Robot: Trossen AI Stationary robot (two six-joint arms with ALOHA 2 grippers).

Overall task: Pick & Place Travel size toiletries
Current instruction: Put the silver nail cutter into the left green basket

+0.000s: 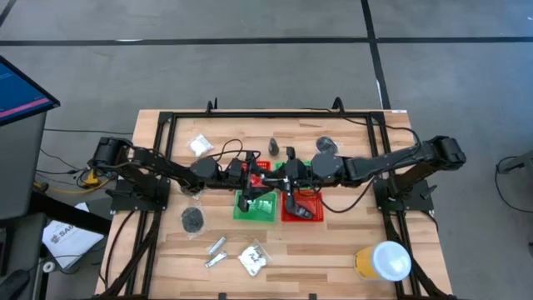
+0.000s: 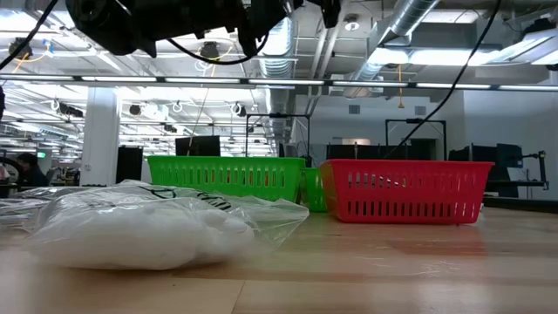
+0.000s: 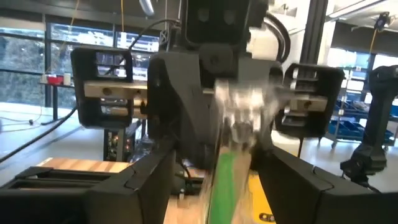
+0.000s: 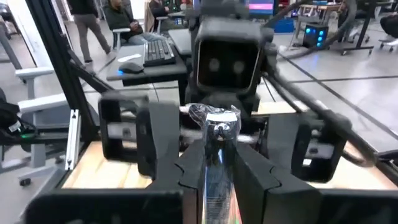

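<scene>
My right gripper is shut on a thin silver tube, above the middle of the table. My left gripper faces it, open wide, with its fingers on either side of the blurred tube and apart from it. In the high view both grippers meet over the baskets. On the table lie two white packets, two silver tubes, a black coil, a dark bottle and a dark round piece. My right gripper pinches the silver tube between its two fingers, which lie along it. The crimped end sticks out past the fingertips toward the left gripper. The tube is lifted clear of the table, above the baskets.
A green basket and a red basket stand side by side under the grippers, and also show in the low view. A yellow tub with a white lid stands near the right front corner. A white packet fills the low view's foreground.
</scene>
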